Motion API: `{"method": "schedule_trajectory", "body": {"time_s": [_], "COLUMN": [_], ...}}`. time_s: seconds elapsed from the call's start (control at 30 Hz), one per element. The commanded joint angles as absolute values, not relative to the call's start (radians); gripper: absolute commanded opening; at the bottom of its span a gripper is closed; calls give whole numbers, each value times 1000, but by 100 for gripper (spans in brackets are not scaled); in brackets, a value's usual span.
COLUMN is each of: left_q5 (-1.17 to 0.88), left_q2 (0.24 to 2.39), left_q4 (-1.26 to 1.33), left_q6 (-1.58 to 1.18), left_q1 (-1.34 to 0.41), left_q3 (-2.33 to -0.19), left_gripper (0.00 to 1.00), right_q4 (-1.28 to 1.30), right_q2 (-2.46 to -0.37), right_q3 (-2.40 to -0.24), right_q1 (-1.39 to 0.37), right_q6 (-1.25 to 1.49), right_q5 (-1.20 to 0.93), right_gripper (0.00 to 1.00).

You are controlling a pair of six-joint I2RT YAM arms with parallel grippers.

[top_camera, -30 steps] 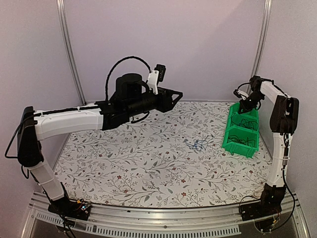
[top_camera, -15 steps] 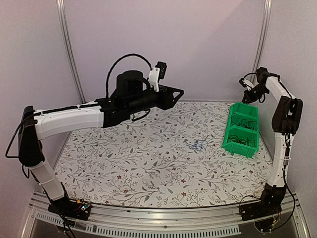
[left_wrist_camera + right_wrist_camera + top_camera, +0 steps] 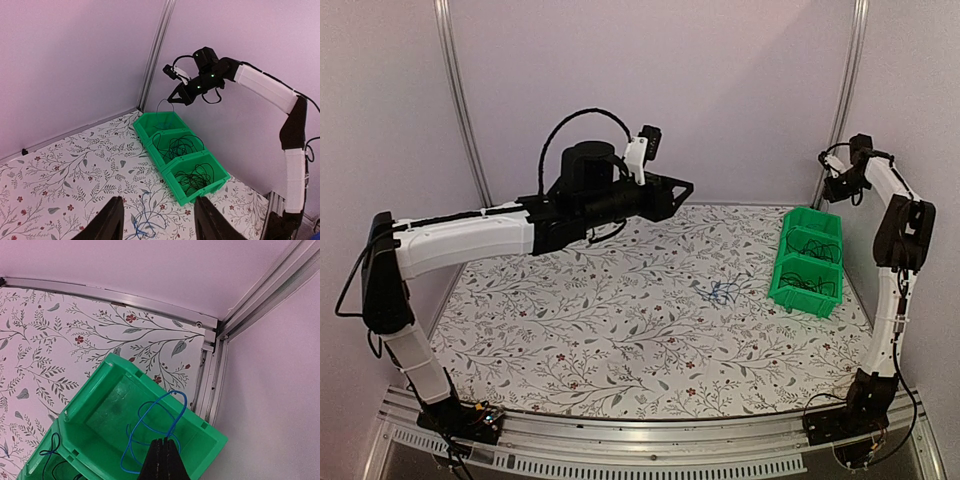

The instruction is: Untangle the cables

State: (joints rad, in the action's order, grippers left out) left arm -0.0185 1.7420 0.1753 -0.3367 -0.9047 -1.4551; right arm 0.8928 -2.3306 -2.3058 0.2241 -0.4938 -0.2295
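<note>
My right gripper (image 3: 833,189) (image 3: 176,97) (image 3: 163,441) hangs high at the back right corner, shut on a thin blue cable (image 3: 173,391). That cable dangles in loops (image 3: 159,106) over the far compartment of the green bin (image 3: 776,290) (image 3: 107,407). Black cables lie coiled in the middle compartment (image 3: 177,145) and the near one (image 3: 197,176). A second blue cable (image 3: 723,292) (image 3: 144,222) lies loosely looped on the table left of the bin. My left gripper (image 3: 687,188) (image 3: 159,200) is raised over the table's middle, open, with nothing between its fingers.
The three-compartment bin (image 3: 172,184) stands by the right wall. A metal post (image 3: 212,375) and the back wall rise close behind my right gripper. The floral tablecloth (image 3: 600,320) covers the table.
My right gripper has risen up and back out of the bin's far compartment, lifting the blue cable with it. My left arm has barely moved.
</note>
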Motion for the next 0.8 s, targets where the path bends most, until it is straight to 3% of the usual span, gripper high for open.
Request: {"method": "schedule_trajectory", "body": {"time_s": [0.0, 0.4, 0.67, 0.77], "left_q5": [-34, -28, -6, -12], "left_q2": [1769, 1773, 1772, 1779], "left_q4": [153, 150, 124, 118], "left_q6": [-326, -327, -370, -400], "left_q1": [-896, -895, -873, -859], "left_q3": [-1503, -1498, -1454, -1414], "left_gripper": [51, 51, 51, 51], "right_q4": [822, 917, 992, 969], "right_q2": [-2373, -2375, -2173, -2059], "right_q3": [-2337, -2160, -2150, -2084], "right_q1": [234, 238, 236, 216], "right_q6": [-497, -518, -528, -544], "right_q5": [-183, -222, -219, -198], "right_gripper": [0, 0, 47, 55]}}
